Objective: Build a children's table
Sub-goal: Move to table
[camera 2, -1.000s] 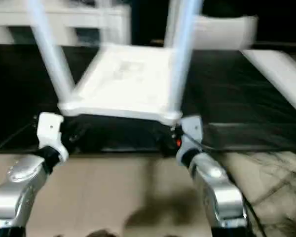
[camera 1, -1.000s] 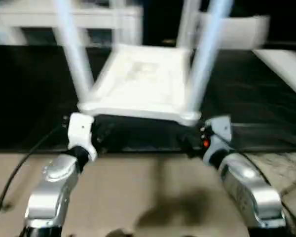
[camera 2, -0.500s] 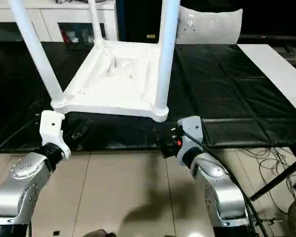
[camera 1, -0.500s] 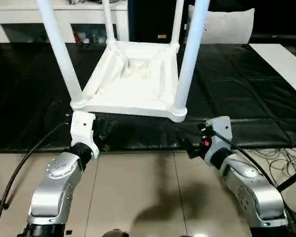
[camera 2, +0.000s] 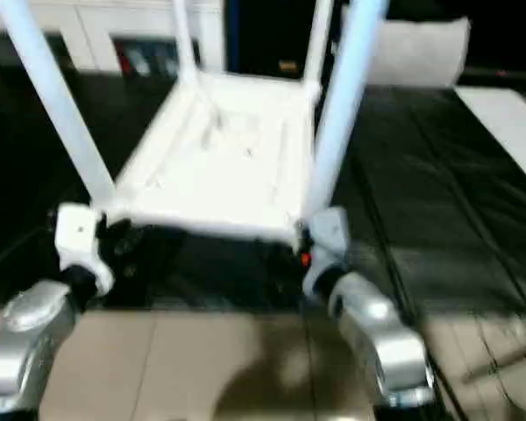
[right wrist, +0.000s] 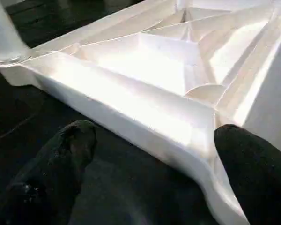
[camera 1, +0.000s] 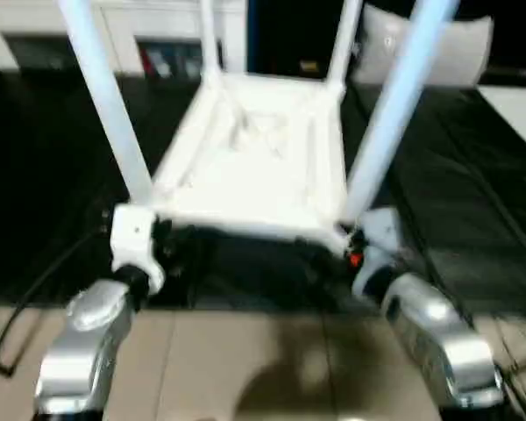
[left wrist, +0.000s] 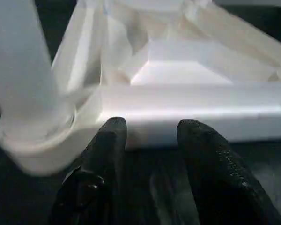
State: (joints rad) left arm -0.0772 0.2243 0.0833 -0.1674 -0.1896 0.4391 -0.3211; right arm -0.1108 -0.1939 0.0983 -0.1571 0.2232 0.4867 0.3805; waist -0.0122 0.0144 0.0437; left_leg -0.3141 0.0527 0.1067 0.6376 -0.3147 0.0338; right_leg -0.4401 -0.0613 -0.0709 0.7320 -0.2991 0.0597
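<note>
Left gripper [left wrist: 147, 136]: fingers [left wrist: 110, 140] parted to a moderate gap, nothing between them; tips just short of the near rim of the table top [left wrist: 187, 110], contact not resolved. Near-left leg [left wrist: 23, 70] seated in its corner socket, just beside the left fingers.

Right gripper [right wrist: 154, 150]: spread wide, near full opening, nothing gripped. One fingertip [right wrist: 77, 140] over the black surface short of the rim, the other [right wrist: 246, 150] close against the top's near-right corner; touching or not, cannot tell.

In the head views: children's table [camera 1: 263, 167] lying upside down on the black-covered work surface [camera 1: 44, 202], ribbed underside up, four white legs rising from the corners. Left gripper [camera 1: 171, 250] and right gripper [camera 1: 329, 259] at the near-left and near-right corners, silver forearms behind.

Against half a second ago: grippers closer under the near rim, right wrist housing now up against the near-right corner where a clear gap stood before. Whole picture shifted, so camera moved as well; table not judged moved.

Surroundings: black padded covering in panels; beige tile floor [camera 1: 245, 368] below the near edge; white cabinet [camera 2: 96, 35] with glass doors behind; white panel [camera 2: 416, 53] at far right.
</note>
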